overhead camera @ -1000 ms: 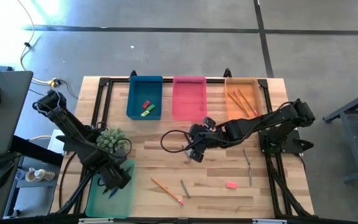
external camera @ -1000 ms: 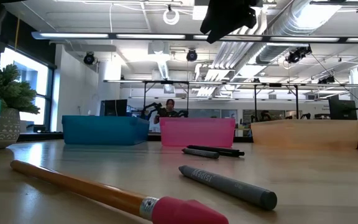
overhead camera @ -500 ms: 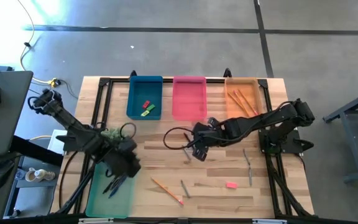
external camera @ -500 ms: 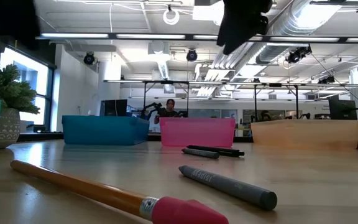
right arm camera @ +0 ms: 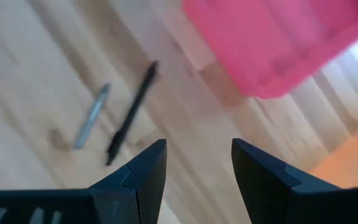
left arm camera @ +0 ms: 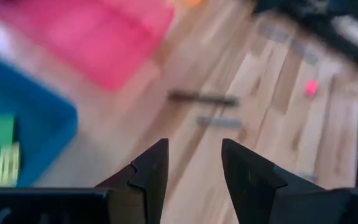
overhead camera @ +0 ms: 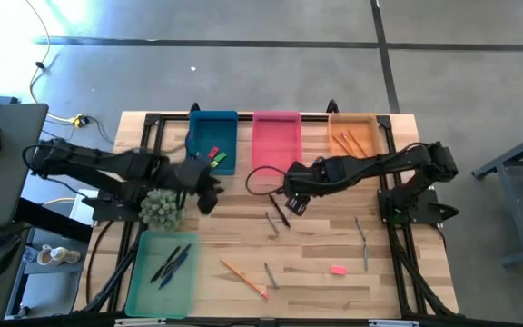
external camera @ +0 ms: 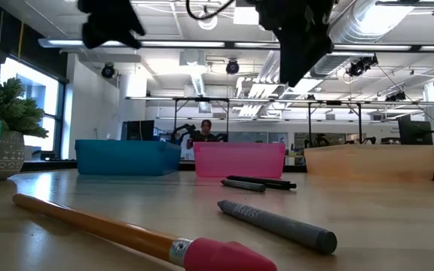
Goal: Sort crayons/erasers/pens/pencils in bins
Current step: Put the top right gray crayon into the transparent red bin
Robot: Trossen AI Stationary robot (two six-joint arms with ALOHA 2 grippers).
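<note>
**Both hands held empty above the table, items part sorted**

The wooden table (overhead camera: 243, 236) is spanned by two dark arms. The left arm is stretched from the left edge toward the middle, its left hand (overhead camera: 209, 189) held in the air just in front of the blue bin (overhead camera: 198, 150), fingers (left arm camera: 149, 171) apart with nothing between them. The right arm is reached from the right edge inward, its right hand (overhead camera: 291, 202) held over the boards in front of the pink bin (overhead camera: 276, 143), fingers (right arm camera: 145, 168) likewise spread and empty. In the low view both hands are seen well clear of the table top.

Four bins are counted: blue, pink and orange (overhead camera: 370, 127) in a row at the far edge, and a light green bin (overhead camera: 143, 286) at the near left corner. A potted plant (overhead camera: 160, 209) is set beside the green bin.

Pencils: at least two are laid in the orange bin (overhead camera: 350, 147), and one (overhead camera: 241, 276) on the table. Pens: two are seen in the green bin (overhead camera: 171, 263), and one (overhead camera: 281, 215) beside the right hand. Crayons: four grey sticks are counted on the table, one (overhead camera: 271, 222) next to that pen, one (overhead camera: 268, 274) near the loose pencil, and two (overhead camera: 362, 240) toward the right. Erasers: a few are seen in the blue bin (overhead camera: 214, 159), and one pink eraser (overhead camera: 338, 270) on the table.
</note>
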